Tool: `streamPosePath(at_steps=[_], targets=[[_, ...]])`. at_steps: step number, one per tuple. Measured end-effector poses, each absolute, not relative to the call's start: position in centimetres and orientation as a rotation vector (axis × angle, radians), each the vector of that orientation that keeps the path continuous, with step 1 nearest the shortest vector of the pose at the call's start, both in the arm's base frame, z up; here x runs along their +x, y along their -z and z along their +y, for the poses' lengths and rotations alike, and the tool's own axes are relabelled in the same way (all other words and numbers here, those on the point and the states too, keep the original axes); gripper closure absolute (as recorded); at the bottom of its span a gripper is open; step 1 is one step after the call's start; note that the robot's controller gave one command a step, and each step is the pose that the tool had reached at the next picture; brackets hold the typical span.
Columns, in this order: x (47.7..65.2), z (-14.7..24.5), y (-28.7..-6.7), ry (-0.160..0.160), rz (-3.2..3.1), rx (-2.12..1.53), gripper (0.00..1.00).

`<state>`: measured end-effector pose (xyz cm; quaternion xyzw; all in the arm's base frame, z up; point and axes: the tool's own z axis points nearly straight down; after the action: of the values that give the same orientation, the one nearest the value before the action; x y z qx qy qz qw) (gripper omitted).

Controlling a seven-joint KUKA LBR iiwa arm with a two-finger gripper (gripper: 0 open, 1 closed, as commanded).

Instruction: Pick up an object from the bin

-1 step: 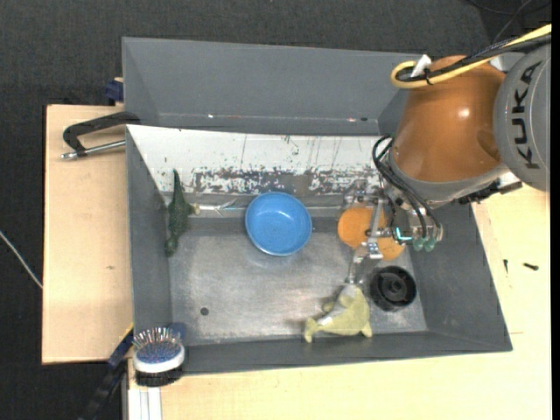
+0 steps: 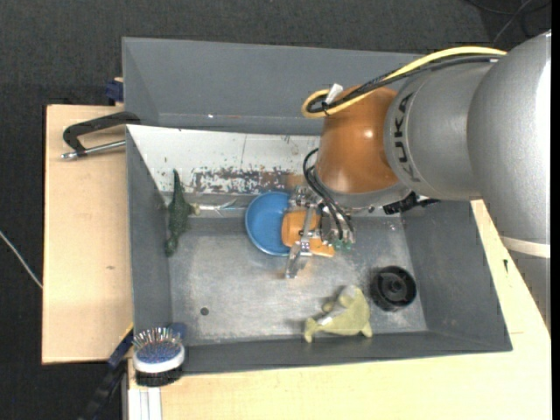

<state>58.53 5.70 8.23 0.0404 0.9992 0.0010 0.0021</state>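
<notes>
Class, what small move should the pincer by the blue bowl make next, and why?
Probably a slight lift to check: the pincer sits at the rim of the blue bowl, beside an orange piece, and whether it grips either is unclear.

- The gripper (image 2: 302, 250) stands mid-way across the bin (image 2: 227, 309), just right of a round dish (image 2: 262, 221).
- A slim toy (image 2: 177, 217) lies along the left wall.
- A round cap (image 2: 391, 287) sits to the right, with a crumpled piece (image 2: 341, 318) before it.
</notes>
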Motion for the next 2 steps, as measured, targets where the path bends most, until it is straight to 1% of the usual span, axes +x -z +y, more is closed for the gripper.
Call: streamPosePath(at_steps=[1, 2], targets=[[58.5, 5.7, -8.0, -0.002, 3.137, 0.127, 1.00], [58.9, 5.2, -20.8, -0.003, 3.126, 0.067, 1.00]])
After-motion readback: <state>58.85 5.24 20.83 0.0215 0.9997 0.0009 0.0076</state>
